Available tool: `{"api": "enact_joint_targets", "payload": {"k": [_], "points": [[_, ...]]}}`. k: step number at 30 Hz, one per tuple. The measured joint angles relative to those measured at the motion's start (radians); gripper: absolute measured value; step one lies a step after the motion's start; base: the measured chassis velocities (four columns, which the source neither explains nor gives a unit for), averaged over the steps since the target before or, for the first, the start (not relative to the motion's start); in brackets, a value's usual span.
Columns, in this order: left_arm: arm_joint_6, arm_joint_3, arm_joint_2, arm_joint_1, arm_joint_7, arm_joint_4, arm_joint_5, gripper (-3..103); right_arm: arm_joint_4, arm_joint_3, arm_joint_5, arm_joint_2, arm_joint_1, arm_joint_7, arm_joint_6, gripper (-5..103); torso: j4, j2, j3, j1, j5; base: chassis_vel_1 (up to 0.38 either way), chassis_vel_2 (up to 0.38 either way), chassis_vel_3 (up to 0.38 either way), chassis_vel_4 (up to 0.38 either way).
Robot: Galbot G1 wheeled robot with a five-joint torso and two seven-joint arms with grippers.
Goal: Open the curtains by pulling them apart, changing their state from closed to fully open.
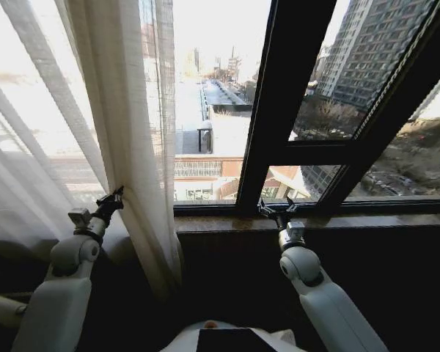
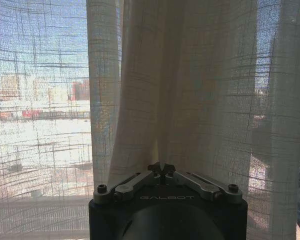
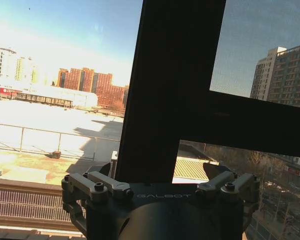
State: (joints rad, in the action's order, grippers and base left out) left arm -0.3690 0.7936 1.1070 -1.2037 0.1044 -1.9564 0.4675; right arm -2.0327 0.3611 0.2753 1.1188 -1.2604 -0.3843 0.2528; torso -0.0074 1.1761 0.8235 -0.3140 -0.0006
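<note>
**A:** Start with the head view. Where do you stand?

**B:** One curtain panel (image 1: 125,147) hangs from about 12 o'clock down to 7 o'clock, bunched into pleats with its cream edge fold toward the centre. Your left claw (image 1: 114,196) is at 8 o'clock, pressed against that fold, its tips drawn together on the fabric as far as I can judge. Your right claw (image 1: 277,210) sits just right of centre at about 5 o'clock, spread open and empty, over the window sill (image 1: 367,218) and below the dark window frame (image 1: 286,110). The glass from centre to 3 o'clock is bare.

**A:** And the left wrist view?

**B:** Here the left claw (image 2: 161,168) at 6 o'clock has its tips pinched shut on a fold of the curtain (image 2: 180,90), which rises straight up to 12 o'clock. Sheer weave covers the rest.

**A:** Right wrist view?

**B:** The right claw (image 3: 160,182) at 6 o'clock stands wide apart, holding nothing, facing the frame bar (image 3: 170,85) and open glass.

**A:** So how far along are you?

**B:** I'd judge well along: the right half looks uncovered, the left panel is gathered but still veils the pane from 9 to 11 o'clock. You may need to draw it farther left.

**A:** Counts?

**B:** One panel visible, two claws.
</note>
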Motion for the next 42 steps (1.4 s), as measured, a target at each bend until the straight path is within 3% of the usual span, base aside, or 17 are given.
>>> {"api": "enact_joint_targets", "payload": {"k": [5, 13, 21, 42], "points": [[0.0, 0.003, -0.002, -0.001, 0.001, -0.006, 0.0, 0, 0.002, -0.002, 0.001, 0.002, 0.001, 0.001, -0.002, 100, -0.0007, 0.0, 0.0, 0.0, 0.0019, 0.0, 0.0, 0.0, 0.0], [0.0, 0.005, 0.005, -0.009, 0.001, -0.011, 0.0, 0, 0.002, 0.002, -0.016, 0.001, -0.001, 0.033, -0.002, 100, -0.0001, 0.0, 0.0, 0.0, 0.0, -0.011, -0.016, 0.012, 0.01], [-0.002, 0.007, 0.006, -0.013, 0.001, -0.018, -0.001, 0, 0.001, 0.004, -0.019, 0.005, -0.003, 0.033, -0.002, 100, -0.0006, 0.0, 0.0, 0.0, 0.0011, 0.007, 0.004, -0.003, -0.005], [-0.001, 0.013, 0.012, -0.02, 0.001, -0.02, -0.003, 0, -0.007, 0.005, -0.022, 0.005, -0.008, 0.029, -0.002, 100, -0.0002, 0.0, 0.0, 0.0, 0.0008, 0.143, 0.146, -0.138, -0.139]]}}
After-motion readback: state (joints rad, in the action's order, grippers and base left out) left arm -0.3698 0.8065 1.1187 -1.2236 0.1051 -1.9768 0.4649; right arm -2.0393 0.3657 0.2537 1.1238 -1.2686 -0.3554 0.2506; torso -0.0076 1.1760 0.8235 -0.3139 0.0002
